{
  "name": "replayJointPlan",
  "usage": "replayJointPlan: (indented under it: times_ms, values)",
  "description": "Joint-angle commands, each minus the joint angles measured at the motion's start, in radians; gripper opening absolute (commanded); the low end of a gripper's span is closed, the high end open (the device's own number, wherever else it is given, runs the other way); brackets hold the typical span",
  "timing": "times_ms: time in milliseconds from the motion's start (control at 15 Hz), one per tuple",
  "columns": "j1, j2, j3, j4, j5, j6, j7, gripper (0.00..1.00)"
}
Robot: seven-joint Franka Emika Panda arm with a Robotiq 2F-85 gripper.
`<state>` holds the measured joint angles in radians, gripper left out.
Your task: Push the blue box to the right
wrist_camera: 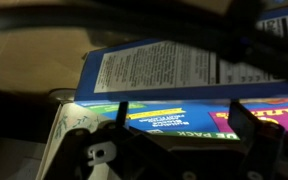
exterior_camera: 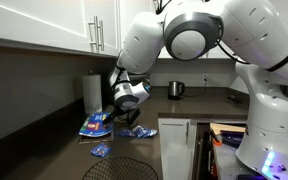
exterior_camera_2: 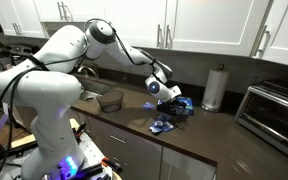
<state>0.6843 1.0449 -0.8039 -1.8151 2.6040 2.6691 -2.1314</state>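
The blue box (exterior_camera: 93, 125) is a flat blue carton with a colourful print, lying on the dark counter. It fills the wrist view (wrist_camera: 174, 75), very close, with a white text panel on its side. My gripper (exterior_camera: 125, 108) is low over the counter right beside the box, and it also shows in an exterior view (exterior_camera_2: 168, 98). In the wrist view both fingers (wrist_camera: 184, 120) stand wide apart in front of the box's printed face. The gripper is open and holds nothing. I cannot tell whether it touches the box.
Small crumpled blue-and-white wrappers (exterior_camera: 99, 150) (exterior_camera_2: 162, 126) lie on the counter near the box. A paper towel roll (exterior_camera: 92, 90) (exterior_camera_2: 216, 88) stands by the wall. A kettle (exterior_camera: 175, 89), a toaster oven (exterior_camera_2: 274, 112) and a wire basket (exterior_camera_2: 104, 98) are nearby.
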Motion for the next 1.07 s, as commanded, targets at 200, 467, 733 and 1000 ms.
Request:
replayJointPlan:
  times_ms: [200,467,733,1000]
  values:
    - [0.092,0.018,-0.075,-0.123,0.000,-0.054,0.081,1.00]
    - [0.117,0.023,-0.103,-0.168,0.000,-0.084,0.120,1.00]
    - [0.130,0.022,-0.124,-0.210,0.000,-0.117,0.144,1.00]
    - [0.137,0.021,-0.138,-0.228,0.000,-0.120,0.165,1.00]
